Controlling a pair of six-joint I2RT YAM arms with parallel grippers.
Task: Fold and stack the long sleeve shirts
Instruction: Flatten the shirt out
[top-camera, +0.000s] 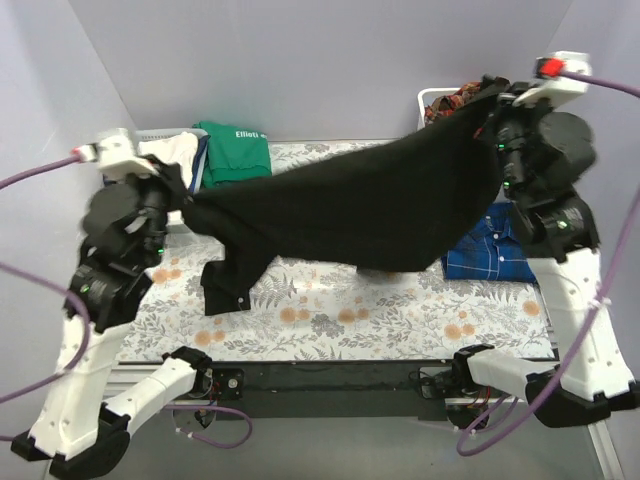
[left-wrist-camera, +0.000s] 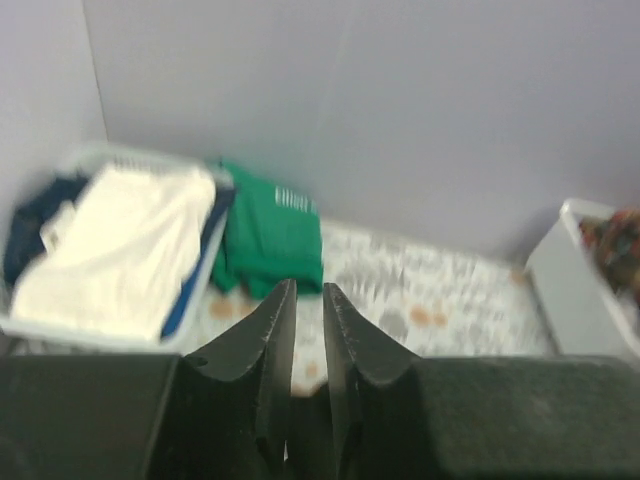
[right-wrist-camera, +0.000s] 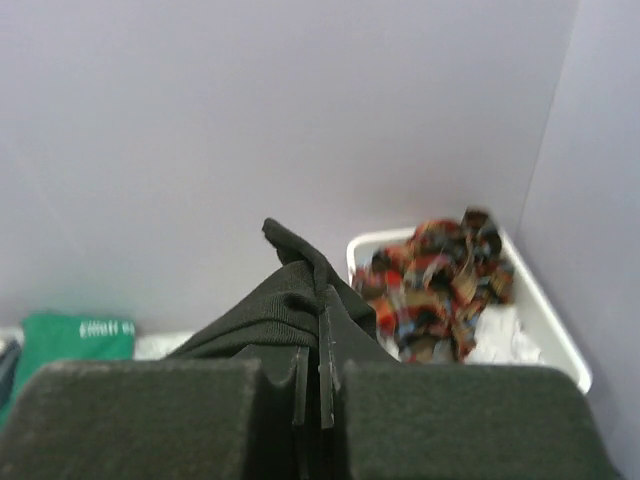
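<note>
Floral-patterned table cover (top-camera: 330, 318) under grey walls forms the work surface.

Black long sleeve shirt (top-camera: 360, 215): stretched in the air between the two arms, high at the right end and lower at the left. One sleeve (top-camera: 235, 280) hangs down, its cuff resting on the cover.

Right gripper (right-wrist-camera: 314, 340): clenched on a bunched corner of the black shirt (cloth visibly pinched between the fingers), raised at the far right.

Left gripper (left-wrist-camera: 308, 290): fingers narrowly parted, with the cover showing through the gap at the tips. From above, the shirt's lower edge reaches this gripper, but whether any cloth is caught cannot be told.

Blue plaid shirt (top-camera: 495, 250): flat on the cover at right, partly under the black shirt.

Red-orange plaid shirts (right-wrist-camera: 435, 280): heaped in a white bin (right-wrist-camera: 560, 350) at the far right corner.

Green top (top-camera: 235, 150): far left, beside a white basket (left-wrist-camera: 60, 325) holding a cream garment (left-wrist-camera: 120, 250).
</note>
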